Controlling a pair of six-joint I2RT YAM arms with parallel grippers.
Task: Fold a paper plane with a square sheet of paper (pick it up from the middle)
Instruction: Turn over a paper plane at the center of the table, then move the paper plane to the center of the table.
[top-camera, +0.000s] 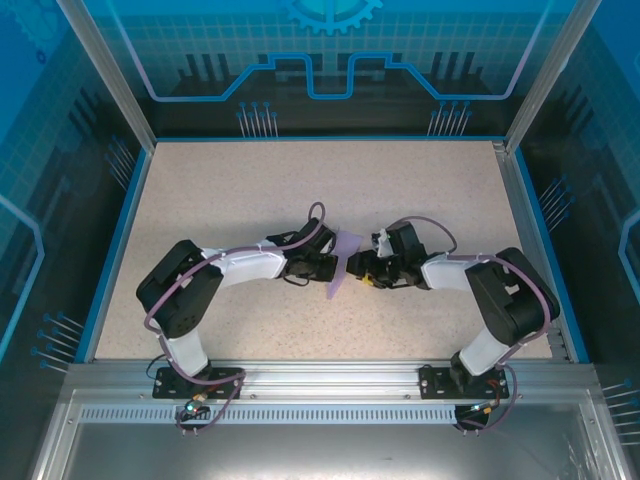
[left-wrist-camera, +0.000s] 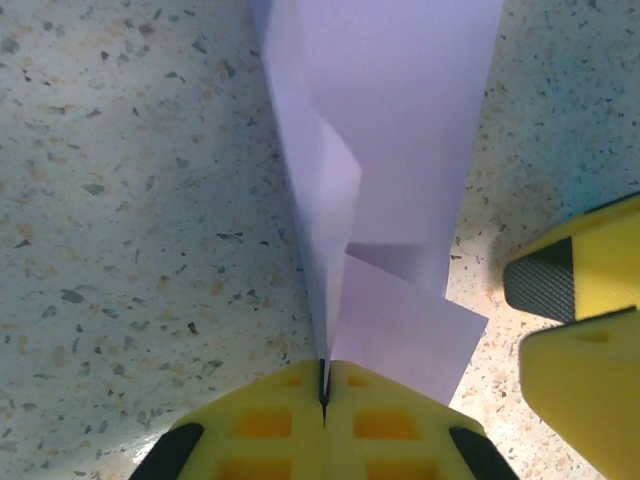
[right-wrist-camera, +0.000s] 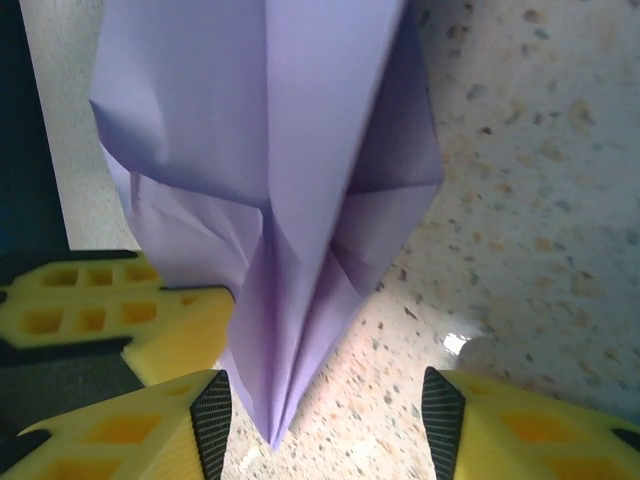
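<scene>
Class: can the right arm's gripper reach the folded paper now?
Probably yes: the folded paper, pinched by the left gripper, lies between the fingers of the open right gripper; nothing blocks it.

table (top-camera: 250, 180) — speckled beige, blue rim | paper plane (top-camera: 343, 262) — contact unclear

The tabletop (top-camera: 250, 190) is pale beige, flecked with dark and tan specks like fine terrazzo. A thin blue edging (top-camera: 113, 250) frames its left, far and right sides. Aluminium posts (top-camera: 105, 70) rise from the far corners, and between them stand translucent blue panels (top-camera: 200, 50) printed with a fine grid, circuit-like lines and a gear emblem (top-camera: 333, 10) at top centre. Along the near edge runs a silver aluminium rail (top-camera: 330, 372) with a slotted strip (top-camera: 330, 412) — below it lies a dull grey metal sheet (top-camera: 320, 455). The light is even and cool.
</scene>
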